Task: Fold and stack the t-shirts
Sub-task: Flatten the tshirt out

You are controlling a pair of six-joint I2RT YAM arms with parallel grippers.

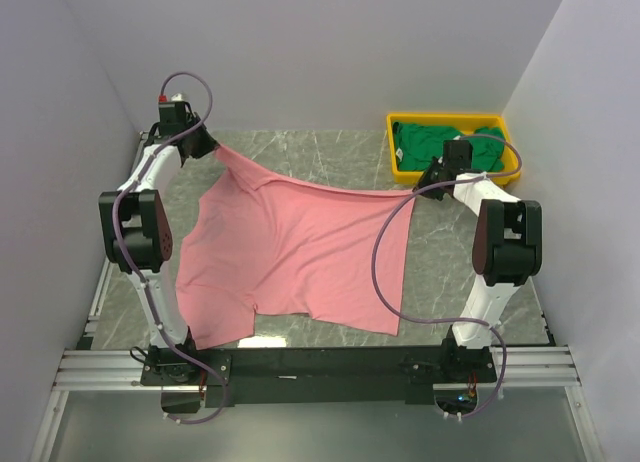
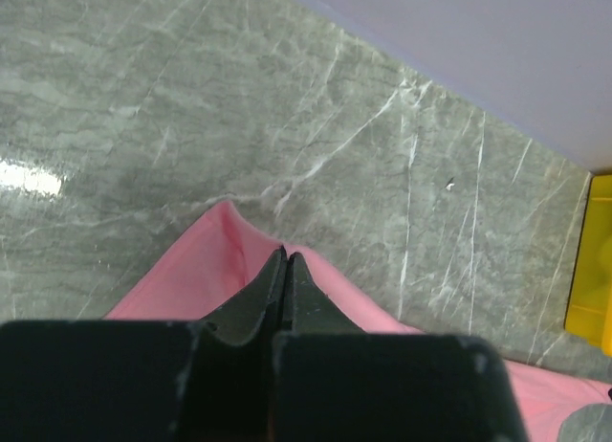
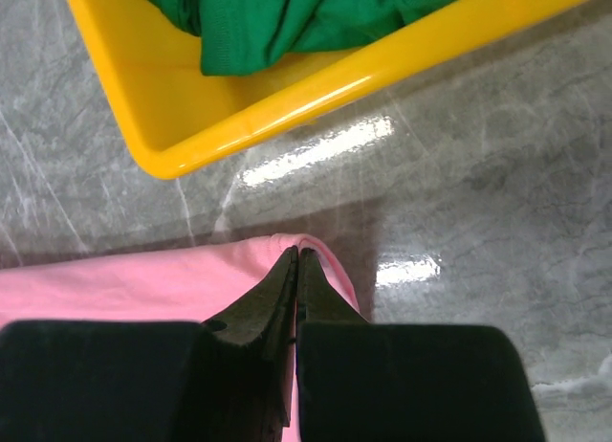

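My left hand [image 1: 205, 145] is pinched tight on one far corner of the pink t-shirt [image 1: 290, 247], up near the far left corner of the surface [image 1: 330, 152]. In the left wrist view the two fingers meet with a fold of pink cloth peaking just beyond their tips. My right hand [image 1: 425, 182] is likewise clamped on the opposite far corner of the same shirt, toward the far right of the surface and just beside the near wall of the yellow tray [image 1: 391, 147]. The right wrist view shows its fingers closed together with the pink edge caught at their tips.

The shirt's far edge runs as a taut line between the two hands. From there the cloth spreads back toward me across the middle of the surface, and its lower part lies close to the near edge, with a sleeve fanning out on the left side.

The green t-shirt [image 1: 440, 142] sits crumpled inside the tray, in the far right corner.
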